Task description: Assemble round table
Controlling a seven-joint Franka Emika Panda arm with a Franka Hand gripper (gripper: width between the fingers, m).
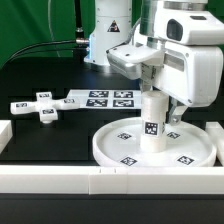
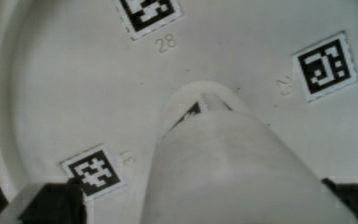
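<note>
The large rimmed round disc (image 1: 150,148) lies flat on the table at the exterior view's right. The short thick cylinder post (image 1: 152,124) stands upright on the disc's middle. My gripper (image 1: 153,95) is over the post and open around its upper end. In the wrist view the post (image 2: 220,160) runs down to the disc's tagged face (image 2: 194,50), and my dark fingertips (image 2: 51,200) sit on either side of it. The small cross-shaped piece (image 1: 40,106) lies on the black table at the exterior view's left, apart from the gripper.
The marker board (image 1: 103,98) lies flat between the cross piece and the disc. Long white border bars run along the front (image 1: 100,180) and at the left edge (image 1: 4,135). The arm's white base (image 1: 110,35) stands behind.
</note>
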